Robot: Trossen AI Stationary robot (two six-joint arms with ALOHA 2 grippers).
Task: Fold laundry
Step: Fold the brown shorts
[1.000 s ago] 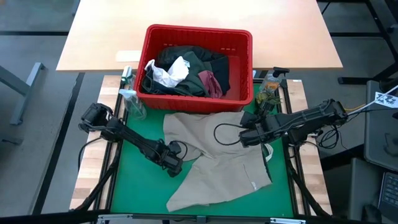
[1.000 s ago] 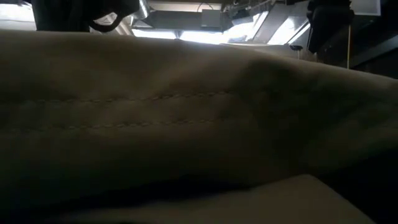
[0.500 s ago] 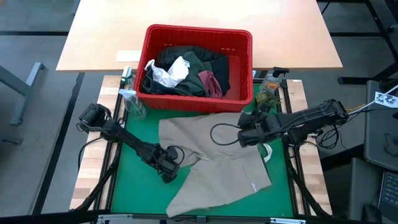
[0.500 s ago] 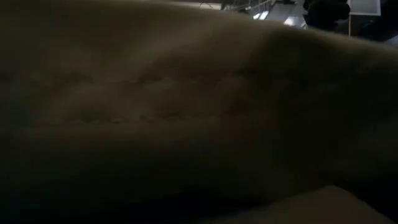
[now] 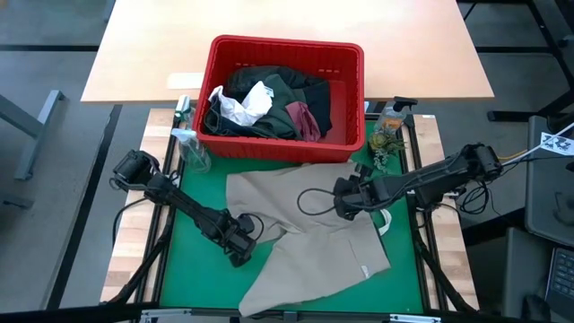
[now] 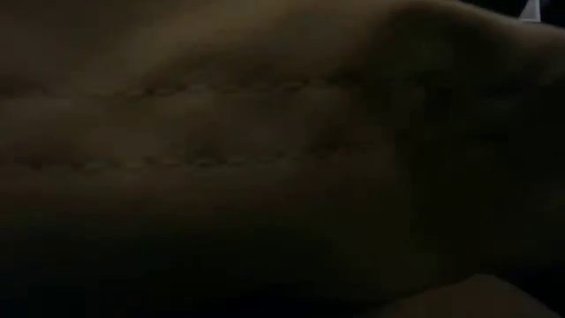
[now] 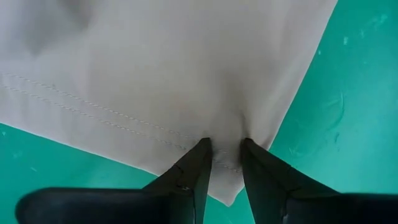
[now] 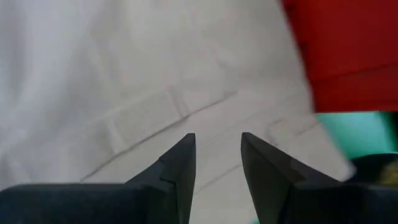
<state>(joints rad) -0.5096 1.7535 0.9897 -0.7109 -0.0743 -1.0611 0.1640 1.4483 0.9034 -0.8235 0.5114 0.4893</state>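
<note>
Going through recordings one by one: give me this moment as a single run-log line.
stage: spreading tan shorts on green mat | left gripper: pinching their hem | right gripper: on their cloth by red basket | rest: in basket

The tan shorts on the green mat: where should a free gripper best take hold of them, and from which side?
Probably the bare lower corner of the tan shorts, approached from the mat's front edge: it lies flat on the green mat, away from both arms and the red basket.
</note>
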